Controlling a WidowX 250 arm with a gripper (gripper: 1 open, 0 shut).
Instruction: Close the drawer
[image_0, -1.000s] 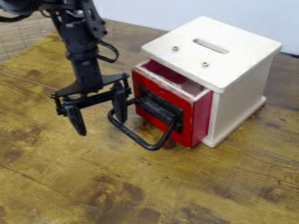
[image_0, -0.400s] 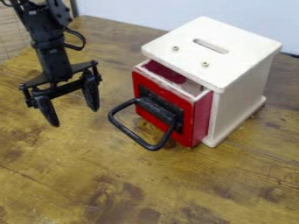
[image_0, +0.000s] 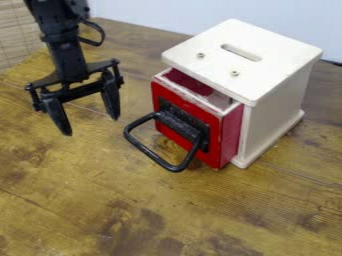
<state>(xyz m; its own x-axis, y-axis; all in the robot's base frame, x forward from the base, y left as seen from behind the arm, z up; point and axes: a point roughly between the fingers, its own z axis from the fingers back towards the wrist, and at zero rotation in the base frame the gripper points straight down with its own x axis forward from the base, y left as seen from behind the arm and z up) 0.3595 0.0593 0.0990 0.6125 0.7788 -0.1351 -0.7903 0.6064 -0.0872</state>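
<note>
No readable writing anywhere. One red drawer (image_0: 195, 122), partly pulled out of one cream cabinet (image_0: 254, 70) on the wooden table (image_0: 80, 210), black loop handle (image_0: 163, 140) facing forward. One black hand (image_0: 84, 116), fingers spread, grasping nothing, left of the handle.

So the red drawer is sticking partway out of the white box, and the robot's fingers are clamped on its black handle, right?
Not quite. The red drawer does stick partway out of the white box, but the camera view shows the fingers spread open and hanging apart from the black handle, off to its left, holding nothing.
</note>
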